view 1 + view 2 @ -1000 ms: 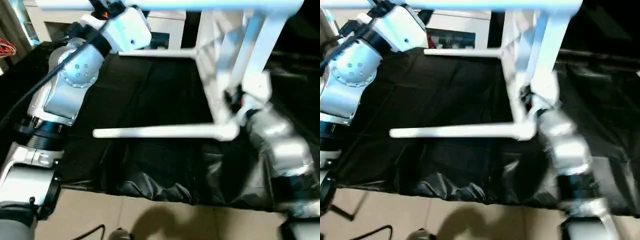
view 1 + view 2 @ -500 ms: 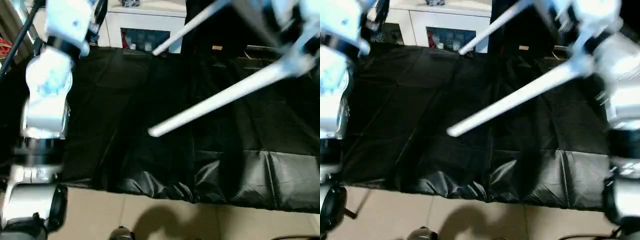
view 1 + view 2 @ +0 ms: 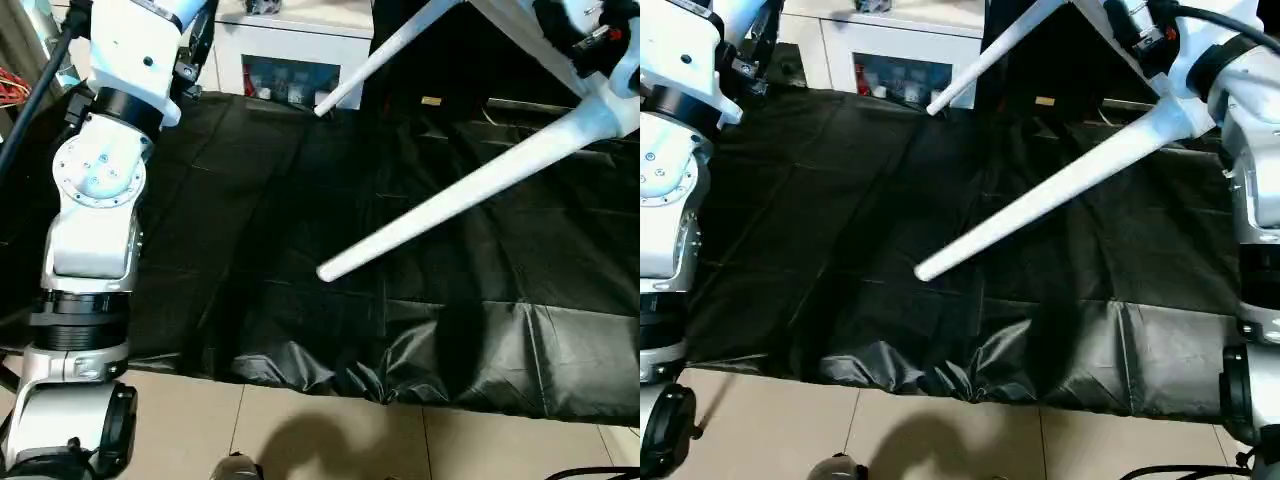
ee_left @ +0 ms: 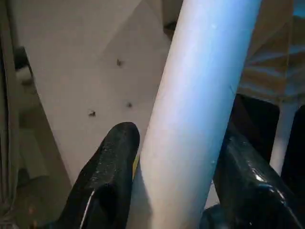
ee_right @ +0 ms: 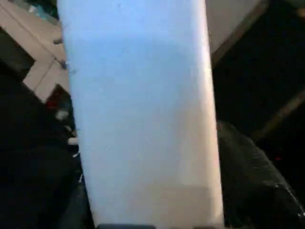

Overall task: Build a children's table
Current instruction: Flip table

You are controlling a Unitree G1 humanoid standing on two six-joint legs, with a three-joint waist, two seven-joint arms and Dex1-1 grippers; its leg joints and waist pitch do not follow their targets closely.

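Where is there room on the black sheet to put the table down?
The middle and left of the black sheet look bare, from the cabinet down to the crumpled front edge. On the right, two legs slant above the sheet, and the left arm stands along its left side, so those sides are tighter.

Dim, bluish glare, blurred close-ups
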